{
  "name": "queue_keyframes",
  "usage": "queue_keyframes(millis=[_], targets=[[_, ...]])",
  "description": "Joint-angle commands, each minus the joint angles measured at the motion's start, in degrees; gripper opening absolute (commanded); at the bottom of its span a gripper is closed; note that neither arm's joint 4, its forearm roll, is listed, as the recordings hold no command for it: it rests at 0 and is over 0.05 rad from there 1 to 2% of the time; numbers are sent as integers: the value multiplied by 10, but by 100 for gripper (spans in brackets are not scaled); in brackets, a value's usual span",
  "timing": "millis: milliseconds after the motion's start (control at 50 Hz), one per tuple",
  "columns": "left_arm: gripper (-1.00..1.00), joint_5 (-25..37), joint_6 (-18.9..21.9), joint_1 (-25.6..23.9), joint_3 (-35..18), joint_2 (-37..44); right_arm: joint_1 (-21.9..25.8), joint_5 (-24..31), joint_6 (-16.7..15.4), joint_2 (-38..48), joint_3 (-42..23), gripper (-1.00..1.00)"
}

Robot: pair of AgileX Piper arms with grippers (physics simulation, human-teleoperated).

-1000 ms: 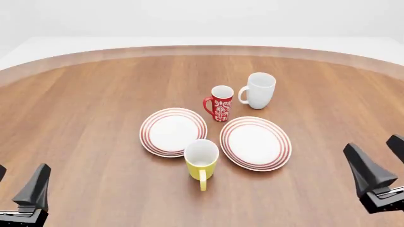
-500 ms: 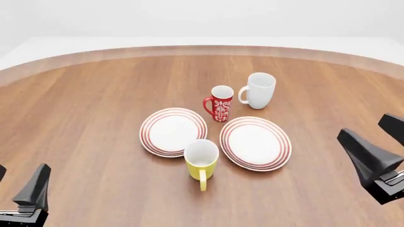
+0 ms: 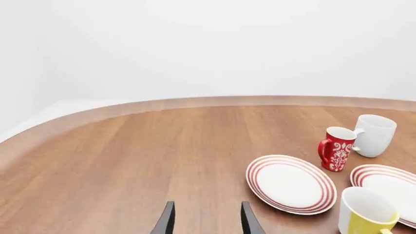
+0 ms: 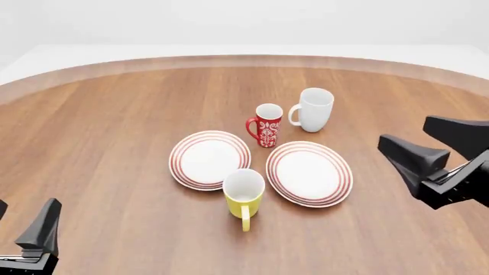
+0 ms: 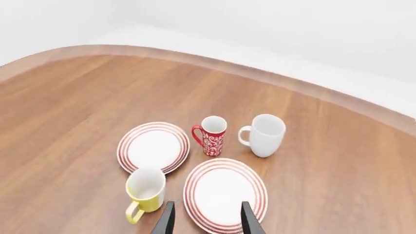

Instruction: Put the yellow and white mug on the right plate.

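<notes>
While the wooden table (image 4: 114, 126) carries everything untouched, the job sits at its opening step: reaching toward the mug, with no grasp made. Largest of the pieces on it are the two ringed plates, the right plate (image 4: 310, 173) and the left plate (image 4: 209, 159), lying just beside each other, both bare. Behind them stand the white mug (image 4: 315, 109) and the red patterned mug (image 4: 267, 125), upright and close together, clear of the plates. The yellow and white mug (image 4: 244, 195) stands upright on the near side, its rim appearing to overlap the near edge of the left plate from the front view, its handle pointing back toward the arms, just left of the right plate. The right gripper (image 4: 424, 143) hangs above the table to the right of the right plate, fingers spread and empty; the left gripper (image 3: 204, 223) rests low at the near left corner, likewise spread and holding nothing. Next, I judge, the right gripper must swing left past the target plate and descend over the mug's rim or wall, avoiding the handle.
</notes>
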Motion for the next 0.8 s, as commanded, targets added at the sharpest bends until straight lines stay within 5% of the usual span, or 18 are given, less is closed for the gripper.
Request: queue_keyframes(millis=[20,140,800], targets=[[100,0,0,0,0,0,18,33,46,82,-42,100],[100,0,0,0,0,0,28,55,81,103,-68,100],[100,0,0,0,0,0,80,94,133,209,-137,100]])
